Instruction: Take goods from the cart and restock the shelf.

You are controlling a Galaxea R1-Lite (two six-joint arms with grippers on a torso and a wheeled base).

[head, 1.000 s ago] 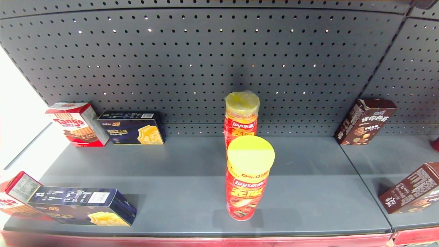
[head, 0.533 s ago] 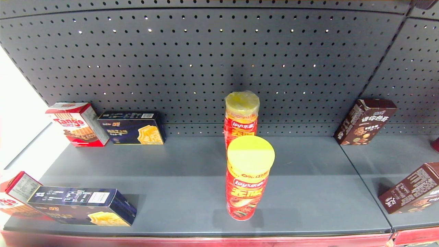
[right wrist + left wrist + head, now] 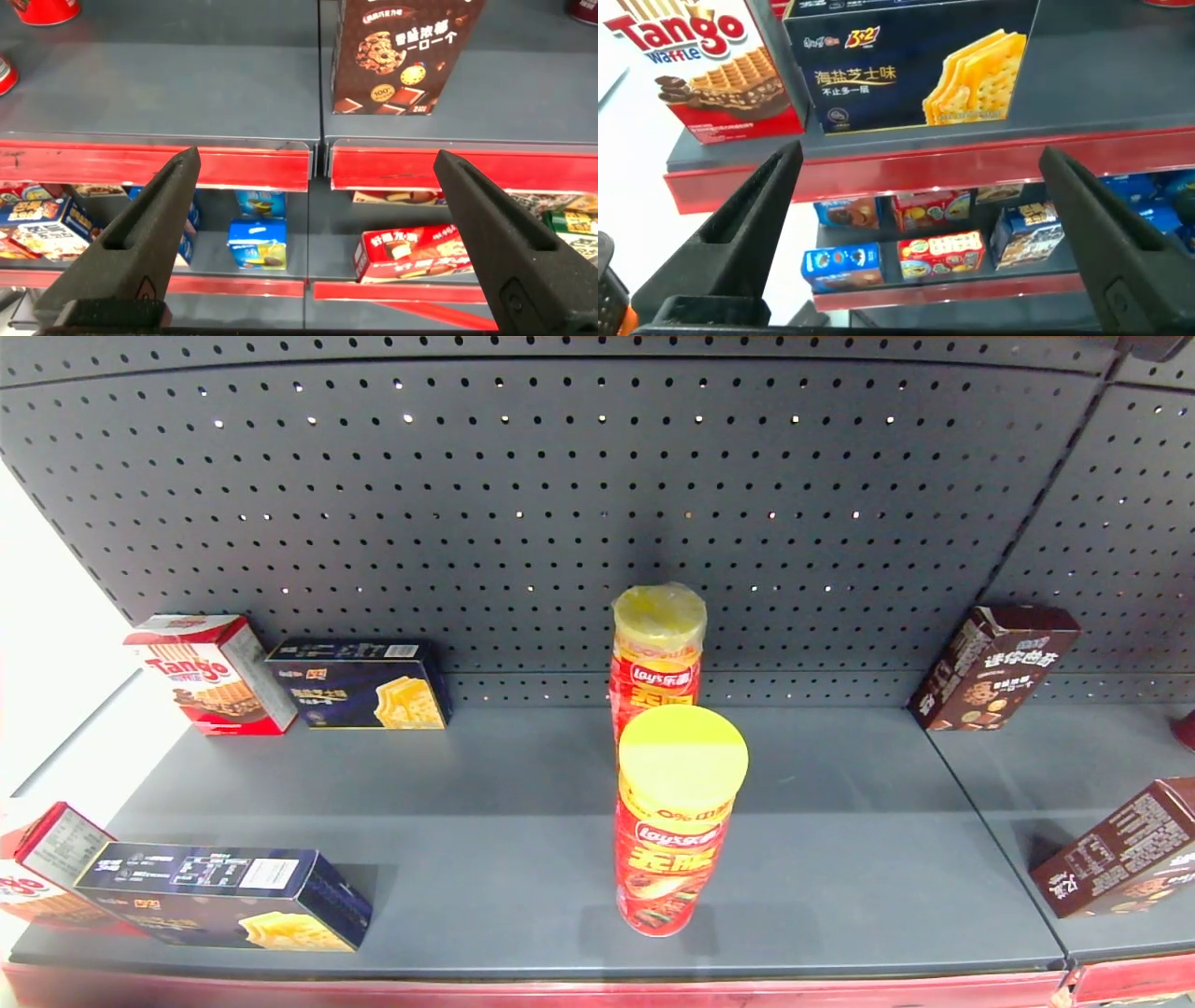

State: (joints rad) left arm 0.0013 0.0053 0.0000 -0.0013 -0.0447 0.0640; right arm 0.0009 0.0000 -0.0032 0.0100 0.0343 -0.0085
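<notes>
Shelf holds a front chip canister upright near its edge and a rear chip canister upright near the pegboard directly behind, while the left pincer and right pincer both stand wide and empty facing its red front lip.

Red chip cans have yellow lids; shelf is grey

Brand print on wafer box, cracker box, chip canister
</notes>
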